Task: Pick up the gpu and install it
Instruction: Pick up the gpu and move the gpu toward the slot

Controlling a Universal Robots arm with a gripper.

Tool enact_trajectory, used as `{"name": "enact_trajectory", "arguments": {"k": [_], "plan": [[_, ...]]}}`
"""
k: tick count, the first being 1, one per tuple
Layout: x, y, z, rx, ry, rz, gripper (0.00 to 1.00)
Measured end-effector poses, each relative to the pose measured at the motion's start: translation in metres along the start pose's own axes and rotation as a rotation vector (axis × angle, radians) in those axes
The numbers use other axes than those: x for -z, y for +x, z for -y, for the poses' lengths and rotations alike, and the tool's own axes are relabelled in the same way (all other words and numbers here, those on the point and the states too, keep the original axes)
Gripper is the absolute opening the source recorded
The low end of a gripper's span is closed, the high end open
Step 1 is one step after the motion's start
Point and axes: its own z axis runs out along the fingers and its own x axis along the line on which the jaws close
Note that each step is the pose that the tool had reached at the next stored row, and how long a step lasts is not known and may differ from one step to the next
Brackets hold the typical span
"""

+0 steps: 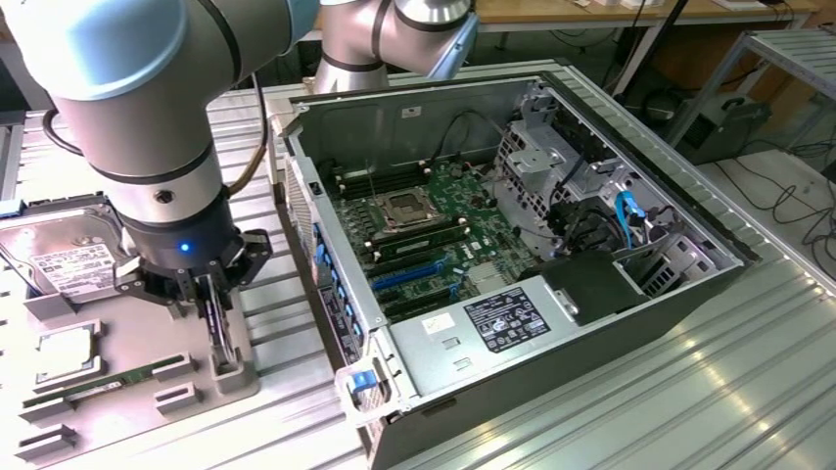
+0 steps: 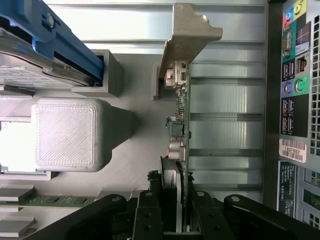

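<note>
The gpu (image 1: 225, 338) stands on edge in a grey holder on the parts tray (image 1: 144, 343) at the exterior view's left. Directly above it hangs my gripper (image 1: 215, 304), one finger on each side of the card. In the wrist view the gpu (image 2: 183, 125) is seen edge-on: a thin green board, its silver bracket at the far end and its round cooler close to the fingers. There my gripper (image 2: 174, 196) is shut on the card's near end, black fingers (image 2: 150, 215) pressed against both faces. The card's lower edge still rests in the holder.
Beside the tray the computer case (image 1: 692, 225) lies open, its motherboard (image 1: 432, 235) and blue slots (image 1: 407, 279) exposed. On the tray lie a hard drive (image 1: 59, 257), a processor (image 1: 66, 354) and a memory stick (image 1: 112, 382). The case's rear ports (image 2: 295, 100) are close by.
</note>
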Motion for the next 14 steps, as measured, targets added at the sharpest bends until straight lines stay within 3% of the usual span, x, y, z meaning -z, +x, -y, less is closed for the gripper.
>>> {"name": "enact_trajectory", "arguments": {"k": [14], "plan": [[0.0139,0.0,-0.0007,0.0,-0.0005,0.0004,0.28]]}}
